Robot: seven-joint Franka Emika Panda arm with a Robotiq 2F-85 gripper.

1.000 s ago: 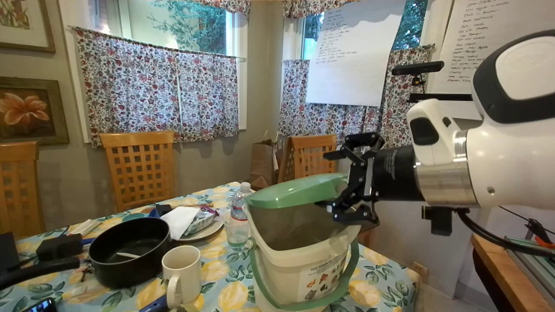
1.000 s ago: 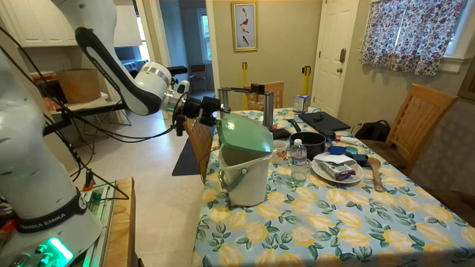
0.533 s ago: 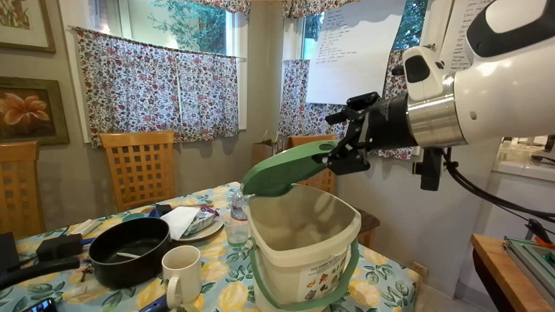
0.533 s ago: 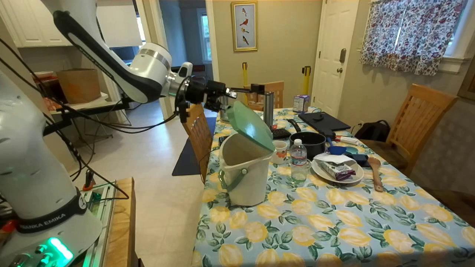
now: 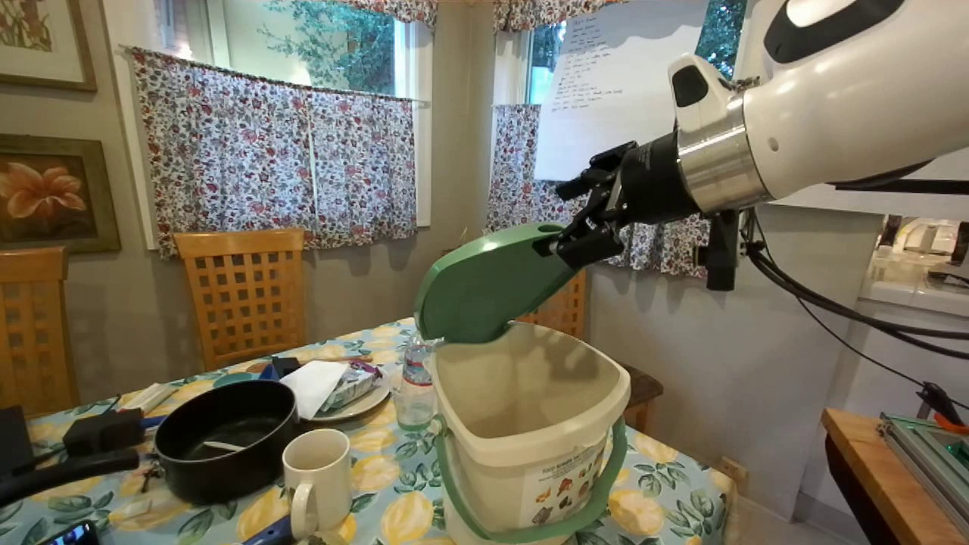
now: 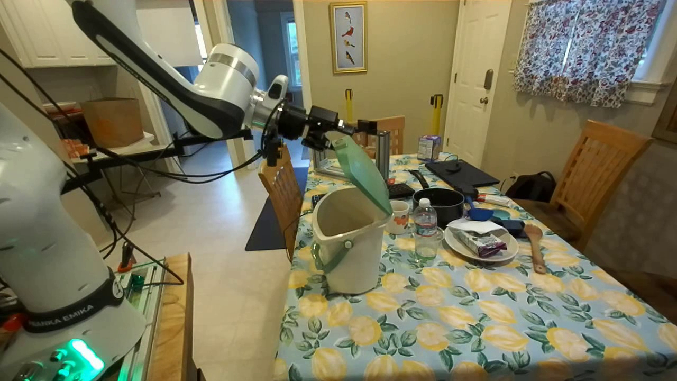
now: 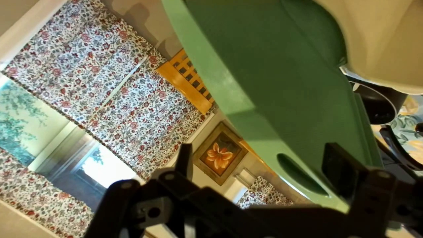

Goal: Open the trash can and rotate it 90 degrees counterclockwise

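Wrist view: your Robotiq gripper [image 7: 262, 162] is spread, one finger [image 7: 342, 168] beneath the tilted green lid [image 7: 281, 82] — likely light, stiff, slick plastic. The cream trash can [image 6: 362, 264] stands on the lemon-print tablecloth [image 6: 449, 328]; for rotating — grip its rim [image 5: 530, 448].

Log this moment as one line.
end effector: open, lower finger at underside of lid; lid: tilted, partway up; bin: upright on table, interior showing; next: likely lift lid further
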